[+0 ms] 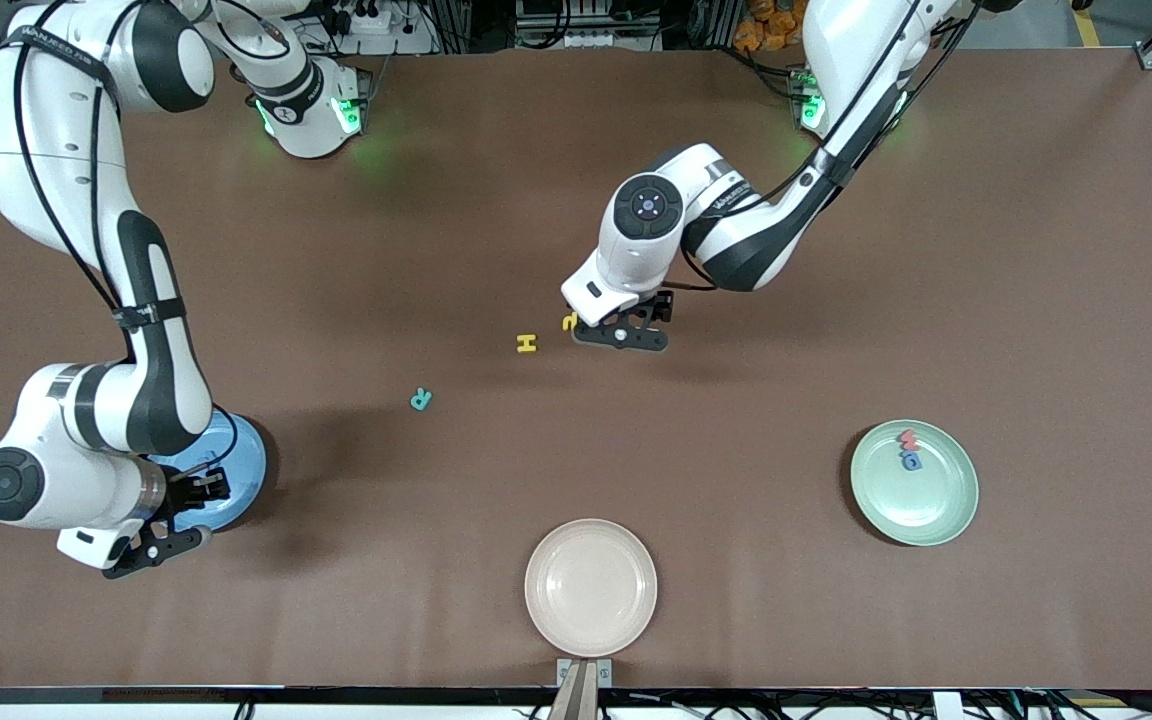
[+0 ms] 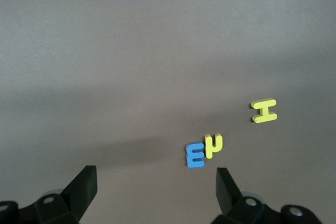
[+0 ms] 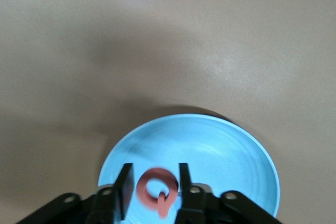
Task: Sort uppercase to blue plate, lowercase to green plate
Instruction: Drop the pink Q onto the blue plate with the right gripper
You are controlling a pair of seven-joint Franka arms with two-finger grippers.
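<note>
Plates came first in our count, and we saw three. The blue plate (image 1: 241,460) lay at the right arm's end of the table. The green plate (image 1: 956,510) lay at the left arm's end. The cream plate (image 1: 591,585) lay between them, nearest to the front camera.

Next we counted seven foam letters, all small and flat. Two lay in the green plate, touching each other: a red m (image 1: 908,438) and a rounded blue letter (image 1: 911,460). A yellow H (image 1: 527,343) and a small yellow h (image 1: 568,322) lay near each other in the middle of the table. In the left wrist view a blue letter shaped like an E (image 2: 195,155) touched the h. A teal R (image 1: 421,399) lay alone, closer to the front camera and more toward the right arm's end.

The seventh was a red Q (image 3: 156,187), a ring with a little tail. It was at the tip of the right gripper (image 1: 181,518), over the blue plate. It looked blurry, and the gripper was opening to let it go.

The left gripper (image 1: 626,335) hung spread wide over the table, just beside the h, with nothing in it.
</note>
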